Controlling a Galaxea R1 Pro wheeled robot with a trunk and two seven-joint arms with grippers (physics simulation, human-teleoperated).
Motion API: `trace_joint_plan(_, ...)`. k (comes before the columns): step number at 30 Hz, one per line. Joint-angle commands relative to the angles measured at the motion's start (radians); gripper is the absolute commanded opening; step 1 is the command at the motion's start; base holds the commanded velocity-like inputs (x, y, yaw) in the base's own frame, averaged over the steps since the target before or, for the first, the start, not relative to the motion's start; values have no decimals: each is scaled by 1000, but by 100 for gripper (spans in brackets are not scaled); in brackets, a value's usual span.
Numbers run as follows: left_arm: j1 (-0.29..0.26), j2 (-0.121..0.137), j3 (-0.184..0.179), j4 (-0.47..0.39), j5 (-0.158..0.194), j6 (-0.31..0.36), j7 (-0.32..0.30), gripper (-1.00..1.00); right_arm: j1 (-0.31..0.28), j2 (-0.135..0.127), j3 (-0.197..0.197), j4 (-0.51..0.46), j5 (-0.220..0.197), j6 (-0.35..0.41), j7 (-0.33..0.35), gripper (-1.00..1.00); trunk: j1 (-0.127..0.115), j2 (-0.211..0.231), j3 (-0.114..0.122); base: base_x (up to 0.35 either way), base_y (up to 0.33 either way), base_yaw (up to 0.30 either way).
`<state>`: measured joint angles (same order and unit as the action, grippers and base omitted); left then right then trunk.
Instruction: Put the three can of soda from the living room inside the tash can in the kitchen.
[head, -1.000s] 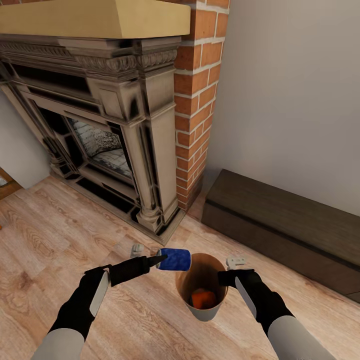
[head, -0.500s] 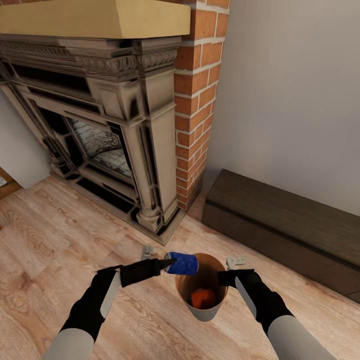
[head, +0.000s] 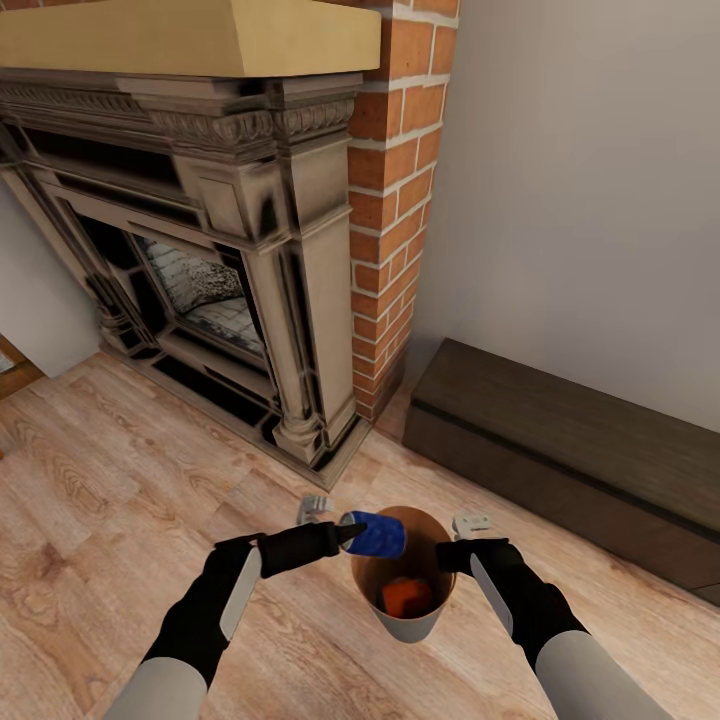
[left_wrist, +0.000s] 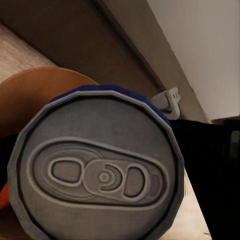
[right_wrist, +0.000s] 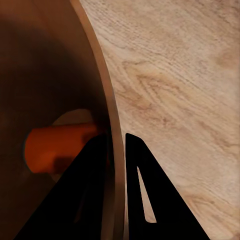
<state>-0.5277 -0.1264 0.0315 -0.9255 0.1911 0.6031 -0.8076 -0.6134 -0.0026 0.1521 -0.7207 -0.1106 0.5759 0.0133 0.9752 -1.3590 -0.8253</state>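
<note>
Head view: the left claw (head: 345, 533) has slid the blue soda can (head: 377, 534) sideways since a second ago — it already overlapped the rim, now it hangs a little further over the opening of the trash can (head: 405, 624). The claw is clamped on the can's end. So I'd say the drop is about due. The right claw (head: 452, 556) pinches the bin's rim, same spot as before. Count here: one blue can, one orange can (head: 404, 597) in the bin, one bin, one fireplace (head: 200, 250), one low dark bench (head: 560, 450).

Left wrist view: one silvery can top (left_wrist: 97, 172) up close, bin interior behind.

Right wrist view: the two fingers (right_wrist: 142, 195) straddle the bin wall (right_wrist: 107, 125) — one orange can (right_wrist: 57, 147) down inside. A third can? Can't tell.
</note>
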Motion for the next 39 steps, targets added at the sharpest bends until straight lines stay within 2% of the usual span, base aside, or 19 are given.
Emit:
trace_joint_plan(1,0,-3,0,1,1,0,19,-100,0,0,0,0,-11,0,6,-100,0,0,0,0,0,0)
trace_joint_plan(4,0,-8,-9,2,1,-1,44,-100,0,0,0,0,-11,-1,7,-100,0,0,0,0,0,0)
trace_joint_plan(5,0,-8,-13,2,1,-1,47,100,0,0,0,0,-11,-1,7,-100,0,0,0,0,0,0)
trace_joint_plan(6,0,-11,-26,2,1,-2,53,100,0,0,0,0,-11,0,6,-100,0,0,0,0,0,0)
trace_joint_plan(10,0,-13,-35,2,1,-2,57,100,0,0,0,0,-11,-1,7,-100,0,0,0,0,0,0)
trace_joint_plan(17,0,-12,-37,1,2,-1,54,100,0,0,0,0,-11,0,7,-100,0,0,0,0,0,0)
trace_joint_plan(22,0,-6,-30,-2,6,0,16,100,0,0,0,0,-11,0,7,-100,0,0,0,0,0,0)
trace_joint_plan(23,0,12,-28,-2,6,1,-53,100,0,0,0,0,-11,0,6,-100,0,0,0,0,0,0)
trace_joint_plan(24,0,21,-27,-2,6,1,-80,100,0,0,0,0,-11,0,6,-100,0,0,0,0,0,0)
trace_joint_plan(25,0,44,-25,-1,6,2,-133,100,0,0,0,0,-11,0,7,-100,0,0,0,0,0,0)
trace_joint_plan(26,0,57,-24,-1,6,2,-157,100,0,0,0,0,-11,0,7,-100,0,0,0,0,0,0)
trace_joint_plan(27,0,94,-10,0,7,3,-218,100,0,0,0,0,-11,0,7,-100,0,0,0,0,0,0)
trace_joint_plan(29,0,115,8,0,7,3,-255,100,0,0,0,0,-11,1,7,-100,0,0,0,0,0,0)
trace_joint_plan(30,0,131,32,0,7,3,-294,100,0,0,0,0,-11,0,7,-100,0,0,0,0,0,0)
trace_joint_plan(34,0,163,107,14,7,3,-402,100,0,0,0,-1,-11,0,7,-100,0,0,0,0,0,0)
trace_joint_plan(38,0,247,140,73,6,0,-485,100,0,0,0,-2,-12,-40,7,-100,0,0,0,0,0,0)
trace_joint_plan(39,0,278,143,105,5,-4,-501,100,0,0,0,-2,-12,-51,7,-100,0,0,0,0,0,0)
